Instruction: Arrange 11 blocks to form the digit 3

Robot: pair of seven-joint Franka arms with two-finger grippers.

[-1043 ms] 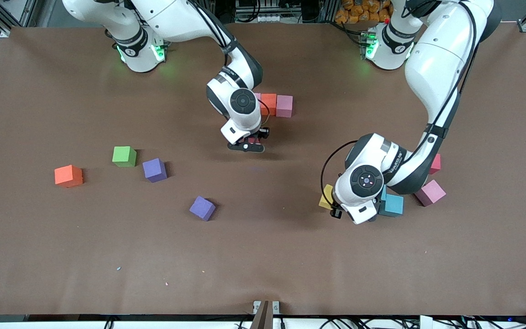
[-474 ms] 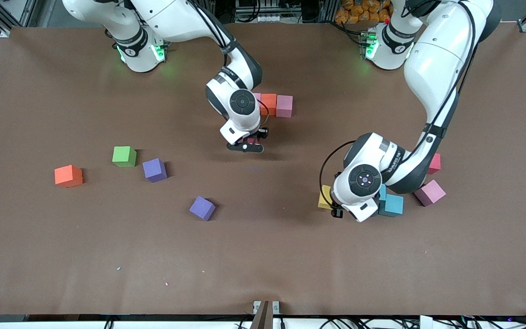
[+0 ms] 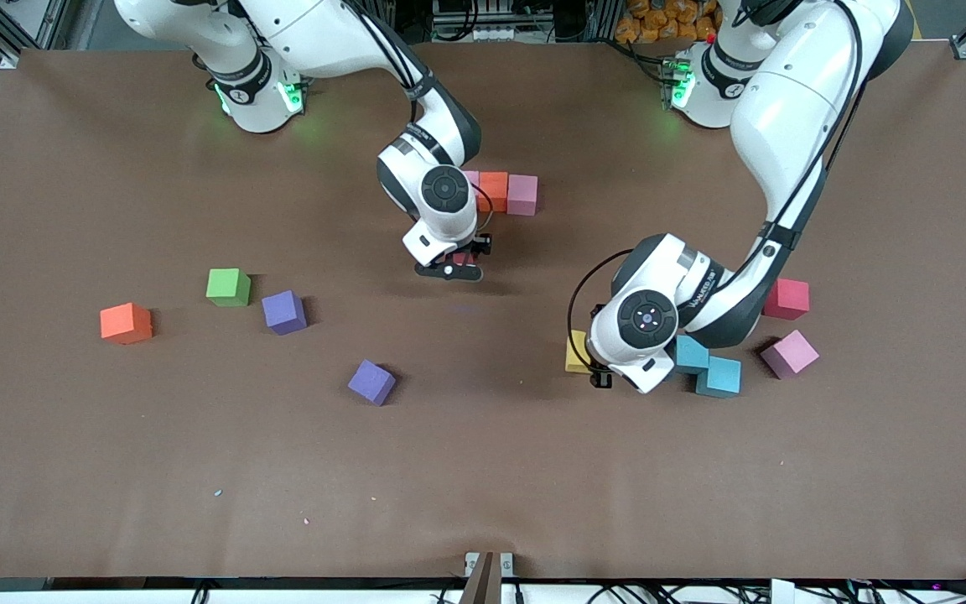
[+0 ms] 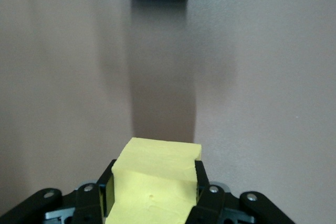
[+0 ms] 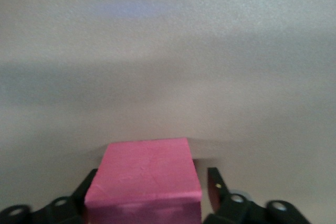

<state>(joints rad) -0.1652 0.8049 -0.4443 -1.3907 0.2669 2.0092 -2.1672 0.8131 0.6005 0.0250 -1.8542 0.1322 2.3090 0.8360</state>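
The left claw (image 4: 152, 184) is pressed onto a yellow cube (image 4: 155, 177), pinching it by two opposite faces above the brown surface (image 3: 483, 470). In the front view, only the cube's edge shows beside the wrist. Just beside this claw, toward the left arm's end of the surface, two cyan cubes (image 3: 691, 352) (image 3: 719, 376) touch at a corner. One of them is at the edge of the left wrist view. A red cube (image 3: 786, 299) and a pale pink cube (image 3: 789, 353) lie a little farther toward that end, apart from each other.

The right claw (image 5: 152, 187) is low over the middle of the surface with its fingers (image 5: 214, 182) spread. A deep pink cube (image 5: 144, 177) sits between them, with a gap showing at one finger. Near this claw, farther from the front camera, an orange cube (image 3: 493, 189) and a pink cube (image 3: 522, 193) touch in a row, and the wrist partly hides another pink one.

Well apart from the right claw, toward the right arm's end, lie a green cube (image 3: 227, 286), two purple cubes (image 3: 283, 311) (image 3: 371, 382) and an orange-red cube (image 3: 125, 323), all separate.

Metal framing and cables run along the surface's edges.
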